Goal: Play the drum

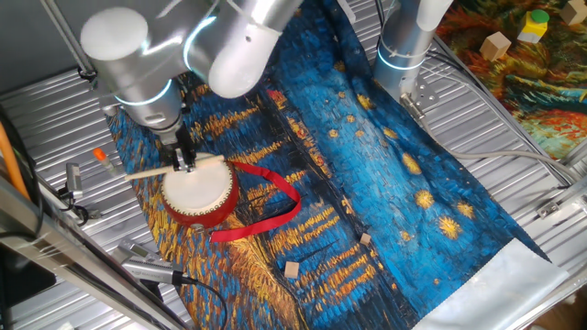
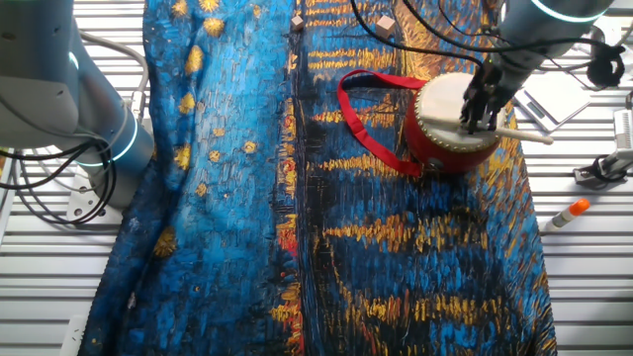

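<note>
The drum has a cream-white skin, a red side with gold trim and a red ribbon strap; it stands on the blue painted cloth. It also shows in the other fixed view with its strap. My gripper is shut on a thin pale wooden stick and holds it level across the drum's far edge. In the other fixed view my gripper holds the stick just over the skin. I cannot tell whether the stick touches the skin.
A second arm's base stands at the back; it also shows at the left. Small wooden blocks lie on the cloth. An orange-capped marker stands on the metal table. More blocks sit on a far cloth.
</note>
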Controlling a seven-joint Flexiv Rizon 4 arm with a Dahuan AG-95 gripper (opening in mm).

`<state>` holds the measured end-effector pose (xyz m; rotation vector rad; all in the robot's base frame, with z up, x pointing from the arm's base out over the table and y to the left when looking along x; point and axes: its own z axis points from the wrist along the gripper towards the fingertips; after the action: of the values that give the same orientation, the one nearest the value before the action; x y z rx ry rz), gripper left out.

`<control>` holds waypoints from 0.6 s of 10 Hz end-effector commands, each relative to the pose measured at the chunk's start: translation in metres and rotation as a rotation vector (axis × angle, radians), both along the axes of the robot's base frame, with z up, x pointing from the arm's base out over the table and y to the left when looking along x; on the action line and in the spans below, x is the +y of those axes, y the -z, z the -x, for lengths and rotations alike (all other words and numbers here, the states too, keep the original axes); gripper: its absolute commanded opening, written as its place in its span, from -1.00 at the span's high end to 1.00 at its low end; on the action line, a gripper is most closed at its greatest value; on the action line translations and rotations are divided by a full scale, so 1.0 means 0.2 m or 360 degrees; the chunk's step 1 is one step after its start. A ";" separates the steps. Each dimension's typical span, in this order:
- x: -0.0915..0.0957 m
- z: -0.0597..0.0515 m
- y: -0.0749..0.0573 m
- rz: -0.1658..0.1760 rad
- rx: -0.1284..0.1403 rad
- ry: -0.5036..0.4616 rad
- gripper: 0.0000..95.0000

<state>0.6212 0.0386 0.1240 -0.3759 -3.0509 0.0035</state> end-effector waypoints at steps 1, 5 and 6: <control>-0.01 -0.03 -0.15 -0.0010 0.0056 -0.0007 1.00; -0.02 -0.02 -0.13 0.0013 0.0071 -0.0019 1.00; -0.02 -0.01 -0.08 0.0024 0.0063 -0.0017 1.00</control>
<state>0.6204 0.0354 0.1401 -0.3551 -3.0134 0.0355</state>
